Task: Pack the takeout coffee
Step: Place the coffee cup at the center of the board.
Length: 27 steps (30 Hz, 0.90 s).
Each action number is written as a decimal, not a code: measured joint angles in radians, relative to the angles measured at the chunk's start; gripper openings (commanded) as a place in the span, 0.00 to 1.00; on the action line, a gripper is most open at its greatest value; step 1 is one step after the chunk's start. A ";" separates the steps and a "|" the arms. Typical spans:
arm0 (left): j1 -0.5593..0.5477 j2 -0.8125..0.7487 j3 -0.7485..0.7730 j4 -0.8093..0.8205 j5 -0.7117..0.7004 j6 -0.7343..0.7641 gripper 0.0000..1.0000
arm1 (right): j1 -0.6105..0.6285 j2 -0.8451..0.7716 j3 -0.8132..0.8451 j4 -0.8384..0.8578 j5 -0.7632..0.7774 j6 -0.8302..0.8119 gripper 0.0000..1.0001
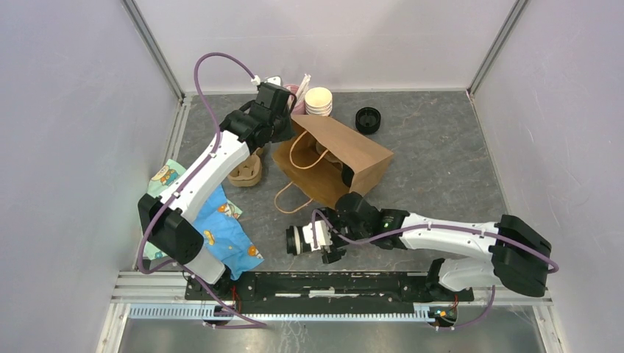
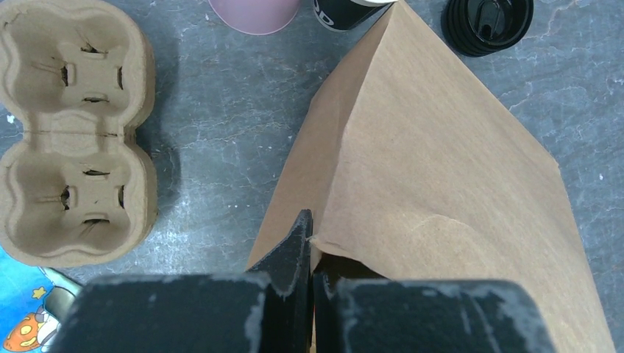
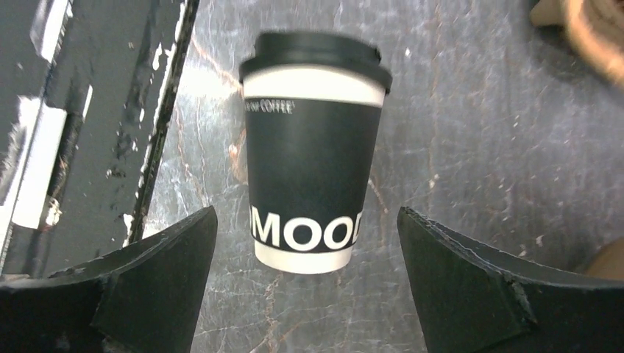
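Step in hand: picking up the coffee, which isn't bagged yet. The takeout coffee cup, lid on, looks to be lying on its side on the table by the near rail, base toward the right gripper. That gripper's jaws are wide apart, one on each side of the cup's base, touching nothing. The left gripper has its jaws together, pinching the rim of the brown paper bag, well apart from the cup. Next, I'd say: close squarely on the cup body, avoid the lid, then carry it to the bag mouth.

Bright, even light casts soft shadows; the takeout coffee looks slightly blurred.
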 measured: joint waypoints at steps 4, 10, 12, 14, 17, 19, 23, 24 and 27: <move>0.000 0.000 -0.008 0.000 0.001 0.000 0.02 | 0.039 0.000 0.104 -0.078 0.009 0.030 0.98; 0.000 -0.002 -0.011 0.001 0.007 0.001 0.02 | 0.075 0.097 0.288 -0.116 0.099 0.188 0.98; 0.001 -0.003 -0.011 0.001 0.008 0.002 0.02 | 0.076 0.166 0.349 -0.124 0.142 0.213 0.98; 0.004 -0.006 -0.015 0.002 0.008 0.002 0.02 | 0.076 0.221 0.378 -0.126 0.174 0.221 0.98; 0.011 -0.017 -0.023 0.001 0.016 0.002 0.02 | 0.076 0.254 0.377 -0.144 0.192 0.217 0.98; 0.016 -0.022 -0.024 -0.001 0.026 0.002 0.02 | 0.076 0.255 0.375 -0.154 0.196 0.214 0.98; 0.025 -0.028 -0.024 -0.011 0.034 0.002 0.02 | 0.077 0.256 0.409 -0.208 0.200 0.258 0.98; 0.029 -0.028 -0.022 -0.020 0.035 0.001 0.02 | 0.078 0.261 0.438 -0.237 0.200 0.288 0.98; 0.040 -0.028 0.002 -0.064 0.035 -0.002 0.02 | 0.087 0.294 0.560 -0.309 0.208 0.395 0.98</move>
